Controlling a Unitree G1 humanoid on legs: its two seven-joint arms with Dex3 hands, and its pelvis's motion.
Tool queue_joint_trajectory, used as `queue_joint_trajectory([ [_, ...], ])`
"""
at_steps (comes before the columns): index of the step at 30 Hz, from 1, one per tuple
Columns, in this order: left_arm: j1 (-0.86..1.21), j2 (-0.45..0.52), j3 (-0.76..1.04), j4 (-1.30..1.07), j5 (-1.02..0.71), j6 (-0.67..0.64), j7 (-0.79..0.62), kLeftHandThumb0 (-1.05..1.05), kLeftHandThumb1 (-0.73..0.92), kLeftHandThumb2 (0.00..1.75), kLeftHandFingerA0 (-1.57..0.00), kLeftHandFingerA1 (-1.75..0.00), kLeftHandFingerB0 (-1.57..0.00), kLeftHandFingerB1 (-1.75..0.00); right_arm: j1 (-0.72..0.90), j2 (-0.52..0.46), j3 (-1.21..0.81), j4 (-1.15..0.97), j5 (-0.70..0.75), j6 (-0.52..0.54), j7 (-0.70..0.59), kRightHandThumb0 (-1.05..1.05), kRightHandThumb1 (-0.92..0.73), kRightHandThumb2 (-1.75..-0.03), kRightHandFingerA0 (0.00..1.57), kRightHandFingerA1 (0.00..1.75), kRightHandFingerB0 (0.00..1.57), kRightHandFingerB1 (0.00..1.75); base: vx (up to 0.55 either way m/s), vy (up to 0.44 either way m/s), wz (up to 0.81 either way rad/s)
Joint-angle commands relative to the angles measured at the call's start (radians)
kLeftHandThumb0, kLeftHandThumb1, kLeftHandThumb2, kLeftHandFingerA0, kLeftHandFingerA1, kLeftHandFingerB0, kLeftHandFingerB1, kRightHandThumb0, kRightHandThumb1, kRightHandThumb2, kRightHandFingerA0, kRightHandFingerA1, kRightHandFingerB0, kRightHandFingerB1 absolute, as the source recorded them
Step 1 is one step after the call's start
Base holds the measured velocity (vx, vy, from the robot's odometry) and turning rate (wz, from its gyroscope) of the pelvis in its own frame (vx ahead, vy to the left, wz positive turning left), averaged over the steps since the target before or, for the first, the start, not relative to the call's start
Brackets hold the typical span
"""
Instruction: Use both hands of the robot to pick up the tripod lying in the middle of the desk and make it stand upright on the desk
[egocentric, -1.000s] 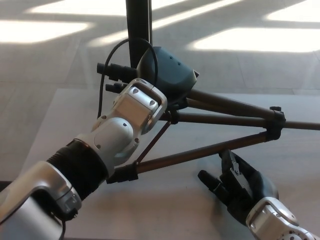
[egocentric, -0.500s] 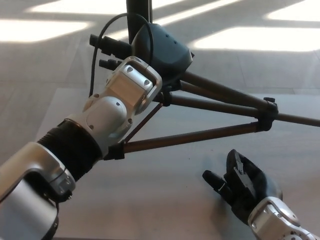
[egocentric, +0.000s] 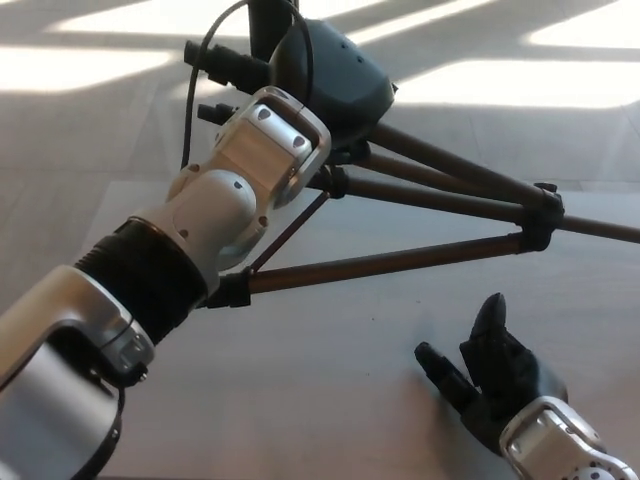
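Tripod (egocentric: 420, 215) legs fan out to the left over the grey tabletop (egocentric: 330, 400), one leg end raised at the top of the view. Up there the left robot hand (egocentric: 262, 148) holds the tripod's leg end, its black fingers showing at the left. Lower right, the right robot hand (egocentric: 490, 365) is spread, palm up, holding nothing, apart from the legs.

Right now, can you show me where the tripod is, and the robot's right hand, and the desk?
tripod (egocentric: 400, 262): head view, on the lower leg, mid-length.
right hand (egocentric: 495, 372): head view, on the black palm, fingers spread apart.
desk (egocentric: 330, 390): head view, on the bare grey top below the tripod leg.
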Motion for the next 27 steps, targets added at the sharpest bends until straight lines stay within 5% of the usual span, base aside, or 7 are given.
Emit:
queue_joint_trajectory([
  [1, -0.01, -0.005, 0.038, -0.069, 0.016, 0.025, 0.015, -0.36, 0.5, 1.01, -1.17, -1.29, -0.86, -0.99, -0.025, 0.044, -0.073, 0.242, 0.018, 0.022, 0.016, -0.98, -0.62, -0.6, 0.0, 0.0, 0.0, 0.0, 0.0, 0.0, 0.0],
  [13, 0.042, -0.02, 0.061, -0.111, 0.001, 0.047, -0.011, -0.32, 0.61, 0.76, -0.95, -1.71, -0.84, -1.11, -0.361, -0.124, 0.135, 0.478, -0.186, 0.181, 0.106, -1.05, -0.74, -1.03, 0.0, 0.03, 0.0, 0.0, 0.0, 0.0, 0.0],
  [17, 0.07, -0.024, 0.072, -0.12, -0.004, 0.049, -0.012, -0.28, 0.57, 0.83, -0.94, -1.67, -0.87, -1.01, -0.362, -0.063, 0.042, 0.471, -0.121, 0.024, 0.03, -1.0, -0.71, -0.63, 0.0, 0.0, 0.0, 0.0, 0.0, 0.0, 0.0],
  [18, 0.079, -0.026, 0.072, -0.117, 0.001, 0.05, -0.008, -0.29, 0.57, 0.78, -0.97, -1.64, -0.88, -0.99, -0.362, -0.03, -0.007, 0.467, -0.091, -0.035, 0.0, -1.05, -0.58, -1.0, 0.0, 0.12, 0.0, 0.17, 0.0, 0.0, 0.0],
  [21, 0.094, -0.032, 0.076, -0.115, 0.006, 0.05, -0.003, -0.32, 0.62, 0.77, -0.94, -1.71, -0.84, -1.17, -0.388, -0.015, -0.042, 0.479, -0.106, -0.058, -0.031, -1.0, -0.69, -0.61, 0.0, 0.0, 0.0, 0.0, 0.0, 0.0, 0.0],
  [23, 0.101, -0.032, 0.079, -0.117, 0.008, 0.049, -0.003, -0.31, 0.6, 0.78, -0.94, -1.71, -0.85, -1.15, -0.391, -0.026, -0.048, 0.479, -0.107, -0.041, -0.005, -1.05, -0.59, -1.0, 0.0, 0.18, 0.0, 0.16, 0.0, 0.0, 0.0],
  [27, 0.098, -0.042, 0.081, -0.113, 0.013, 0.05, -0.002, -0.31, 0.63, 0.77, -0.92, -1.7, -0.82, -1.05, -0.402, 0.01, -0.151, 0.477, -0.071, -0.146, -0.053, -0.77, -0.43, -0.84, 0.0, 0.24, 0.0, 0.21, 0.0, 0.0, 0.0],
])
